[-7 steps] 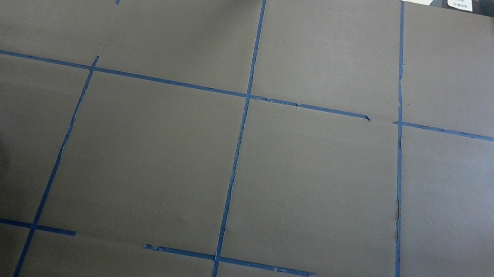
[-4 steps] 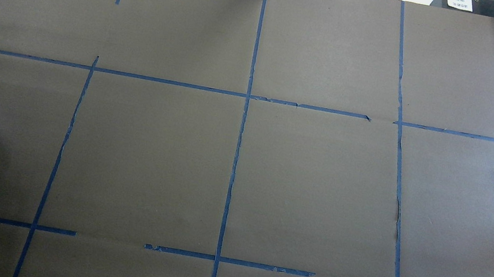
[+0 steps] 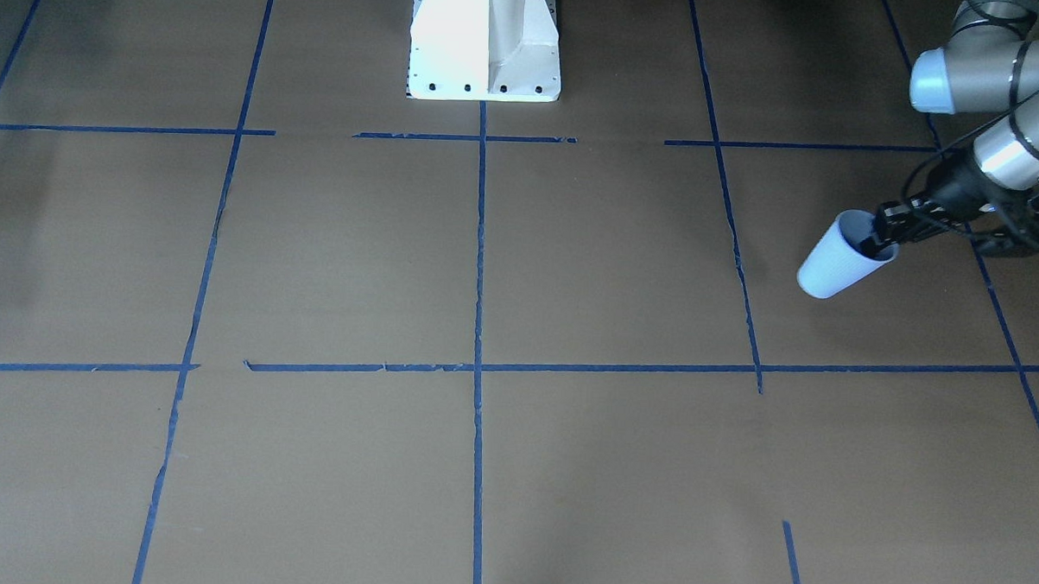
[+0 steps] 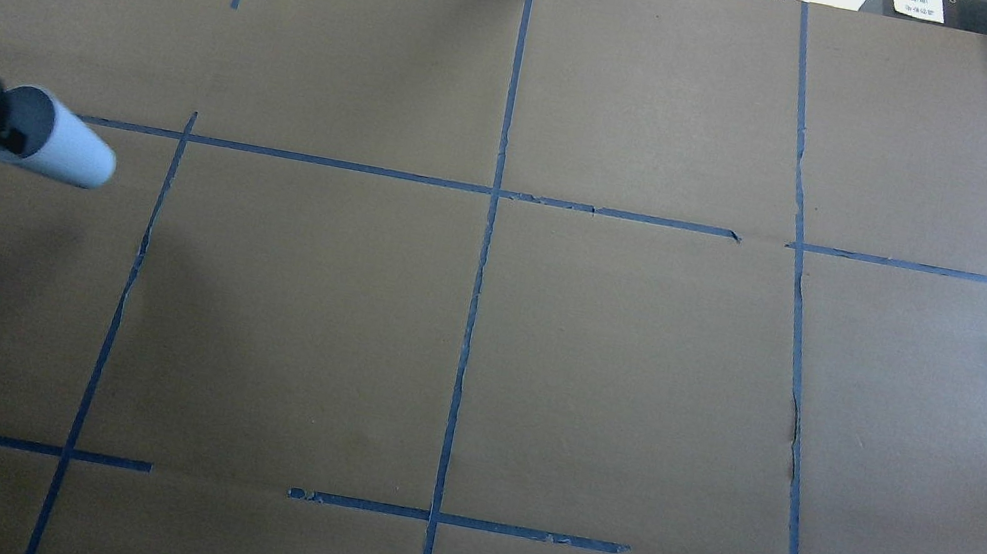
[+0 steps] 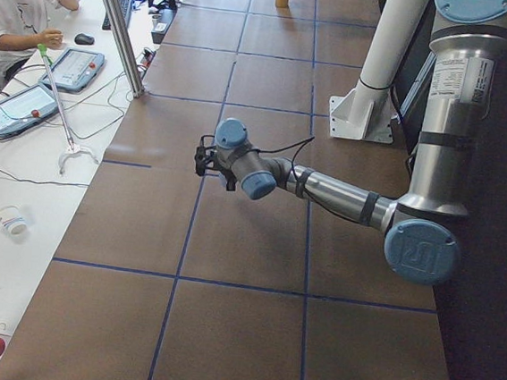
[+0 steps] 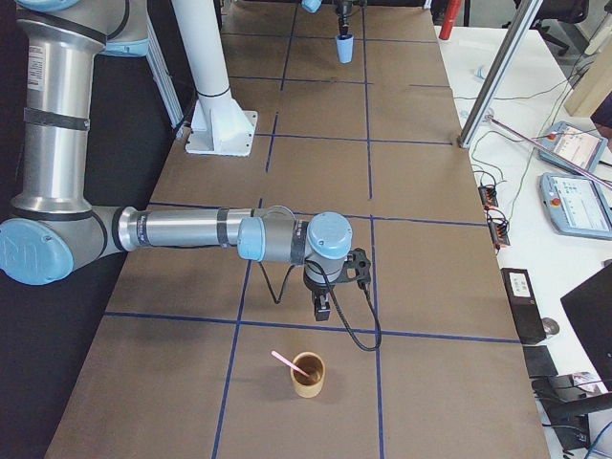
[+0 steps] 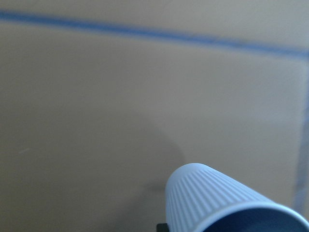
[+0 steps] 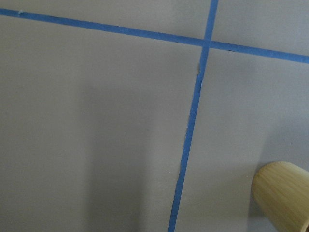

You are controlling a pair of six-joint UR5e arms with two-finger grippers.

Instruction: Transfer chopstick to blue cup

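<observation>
Front-facing, blue cup (image 3: 836,264): hung near the desk's left end, gripped at the rim by the left gripper (image 3: 883,237), one finger inside the mouth and one outside.
Front-facing, room: brown paper (image 3: 615,269) gridded with blue tape (image 3: 480,239) stretched from the blue cup toward the right end.
Overhead, blue cup: pale, tapered; its shadow lay apart from it, toward the robot's edge.
Exterior left, left arm (image 5: 325,188): reached low over the paper, well inside the operators' edge.
Exterior right, chopstick (image 6: 285,360): pink and thin, leaning in a round bamboo cup (image 6: 308,378) near the right end.
Exterior right, right gripper (image 6: 323,308): pointed down near the bamboo cup, on the side toward the desk's middle. Its fingers were spread.
Left wrist, blue cup: fine lengthwise ribs, thin rim.
Right wrist, bamboo cup: smooth cylinder beside a tape line.
</observation>
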